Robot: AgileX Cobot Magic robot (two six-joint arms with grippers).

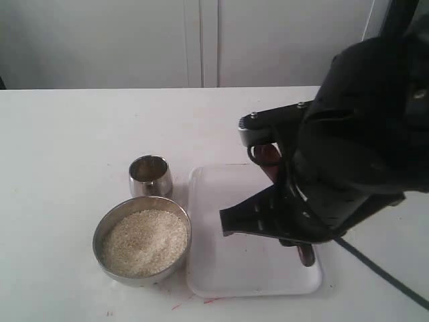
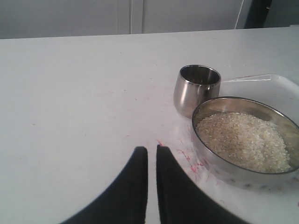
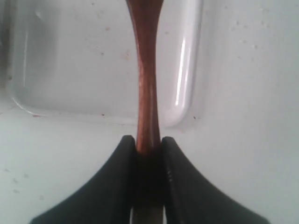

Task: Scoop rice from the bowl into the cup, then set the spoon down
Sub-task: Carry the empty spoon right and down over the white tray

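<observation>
The steel bowl (image 1: 100, 231) holds a heap of off-white rice (image 1: 143, 241) at the front left of the table. The small steel cup (image 1: 150, 176) stands just behind it and almost touches it. Both also show in the left wrist view: the bowl (image 2: 212, 161), the rice (image 2: 243, 140) and the cup (image 2: 196, 88). My right gripper (image 3: 148, 140) is shut on the handle of the reddish-brown wooden spoon (image 3: 145, 70), which stretches over the white tray. In the exterior view the right arm hides most of the spoon (image 1: 269, 157). My left gripper (image 2: 152, 149) is slightly open and empty, over bare table beside the bowl.
A shallow white plastic tray (image 1: 228, 268) lies to the right of the bowl, its right part under the spoon handle. The bulky black right arm (image 1: 362, 134) hangs over the tray's right half. A black cable (image 1: 382, 272) runs off to the front right. Small red marks dot the table (image 2: 191, 161).
</observation>
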